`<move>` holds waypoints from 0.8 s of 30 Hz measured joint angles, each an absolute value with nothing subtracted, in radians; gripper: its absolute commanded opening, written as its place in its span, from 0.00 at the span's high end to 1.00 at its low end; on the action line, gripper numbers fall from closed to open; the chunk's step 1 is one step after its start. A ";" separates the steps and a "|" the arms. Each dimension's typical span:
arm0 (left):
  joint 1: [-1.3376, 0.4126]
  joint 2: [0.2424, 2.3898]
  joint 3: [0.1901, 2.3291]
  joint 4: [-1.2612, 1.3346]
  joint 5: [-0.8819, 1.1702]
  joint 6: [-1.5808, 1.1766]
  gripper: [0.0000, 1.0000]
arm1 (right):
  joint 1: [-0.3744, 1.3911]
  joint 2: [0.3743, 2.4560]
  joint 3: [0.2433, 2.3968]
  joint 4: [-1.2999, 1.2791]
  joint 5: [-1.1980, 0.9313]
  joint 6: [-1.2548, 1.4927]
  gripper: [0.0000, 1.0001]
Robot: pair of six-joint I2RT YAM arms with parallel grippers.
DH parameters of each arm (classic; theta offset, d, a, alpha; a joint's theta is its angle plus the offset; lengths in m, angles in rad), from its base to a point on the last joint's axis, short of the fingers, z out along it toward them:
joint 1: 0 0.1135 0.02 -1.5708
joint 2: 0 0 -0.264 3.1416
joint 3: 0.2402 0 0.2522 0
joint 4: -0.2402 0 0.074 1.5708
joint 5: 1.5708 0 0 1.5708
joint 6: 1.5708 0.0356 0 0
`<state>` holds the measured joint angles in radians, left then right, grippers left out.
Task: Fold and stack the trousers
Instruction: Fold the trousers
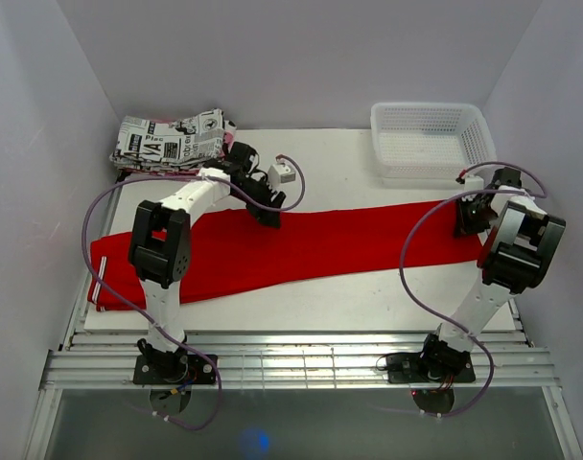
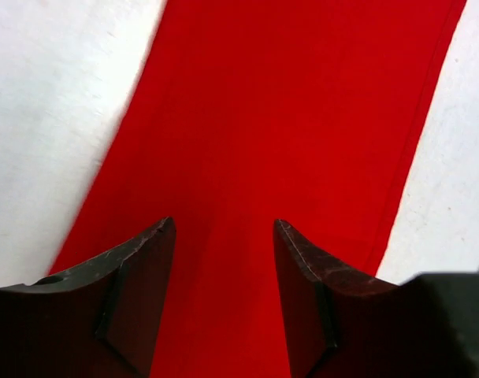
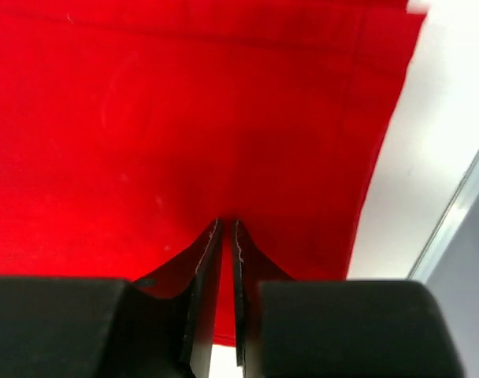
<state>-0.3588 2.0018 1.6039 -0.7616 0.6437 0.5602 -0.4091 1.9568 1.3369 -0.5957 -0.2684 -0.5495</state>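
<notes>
Left gripper (image 2: 224, 228) jaws wide apart over trousers (image 2: 287, 118); right gripper (image 3: 227, 224) jaws almost closed, whether pinching cloth unclear

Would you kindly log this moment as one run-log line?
bright red fabric trousers: spread flat, folded in half lengthwise | left gripper: open over them | right gripper: shut at right end, grip unclear

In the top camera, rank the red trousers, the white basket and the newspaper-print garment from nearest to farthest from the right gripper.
From the right gripper:
1. Bright red fabric trousers: directly beneath it.
2. White plastic mesh basket: beyond it, far right.
3. Black-and-white newspaper-print folded garment: far left corner.
</notes>
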 measured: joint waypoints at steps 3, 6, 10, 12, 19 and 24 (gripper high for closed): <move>-0.363 2.008 1.553 -0.770 0.657 0.551 0.38 | -0.413 1.890 1.246 -0.557 -0.252 -0.585 0.89; -0.356 2.008 1.501 -0.790 0.667 0.561 0.39 | -0.413 1.780 1.110 -0.551 -0.224 -0.642 0.92; -0.352 2.007 1.459 -0.836 0.675 0.608 0.38 | -0.430 1.629 0.950 -0.629 -0.194 -0.732 0.92; -0.351 2.004 1.454 -0.866 0.683 0.638 0.37 | -0.450 1.563 0.905 -0.700 -0.180 -0.789 0.91; -0.353 1.950 1.454 -0.918 0.723 0.701 0.35 | -0.480 1.440 1.047 -0.908 -0.227 -0.935 0.49; -0.356 1.900 1.454 -0.927 0.720 0.730 0.35 | -0.472 1.626 1.382 -0.943 -0.284 -0.952 0.46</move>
<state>-0.3565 1.8996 1.4544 -0.9272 0.7204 0.7303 -0.4721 1.6260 1.3823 -0.9432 -0.2836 -0.9524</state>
